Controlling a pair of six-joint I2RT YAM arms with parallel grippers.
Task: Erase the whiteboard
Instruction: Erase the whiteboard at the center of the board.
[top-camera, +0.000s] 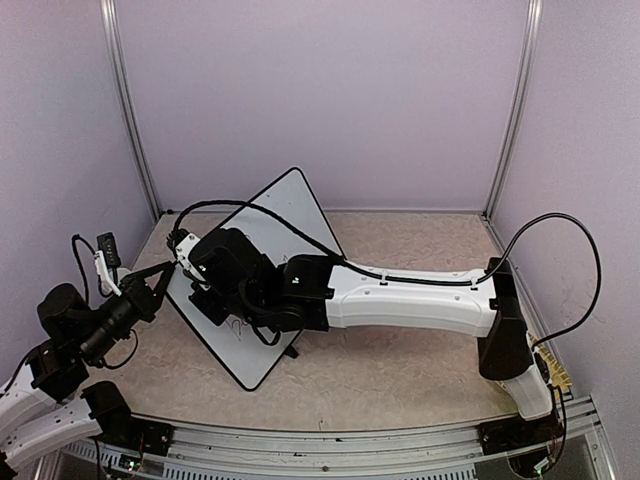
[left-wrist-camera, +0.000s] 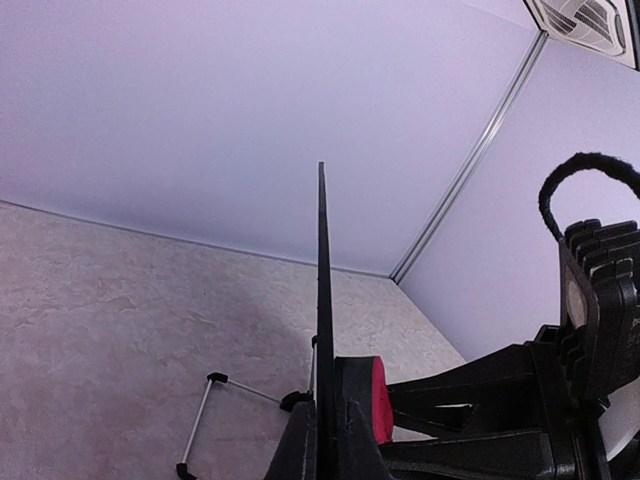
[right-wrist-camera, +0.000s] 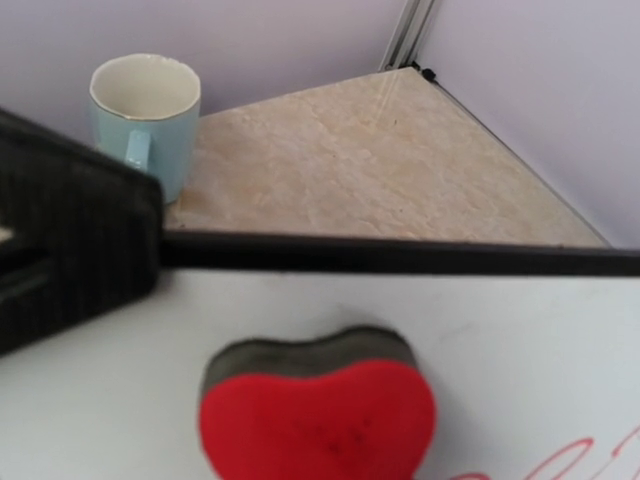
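On the beige marbled tabletop (top-camera: 420, 370), toward nine o'clock, the large white rectangular black-framed whiteboard (top-camera: 290, 215) stands tilted, its nine-o'clock edge pinched by the left gripper (top-camera: 172, 268), the right gripper (top-camera: 207, 290) clasping a red heart-shaped sponge eraser (right-wrist-camera: 318, 420) against its face, a pale-blue ceramic mug (right-wrist-camera: 150, 115) at the eraser's nine o'clock.
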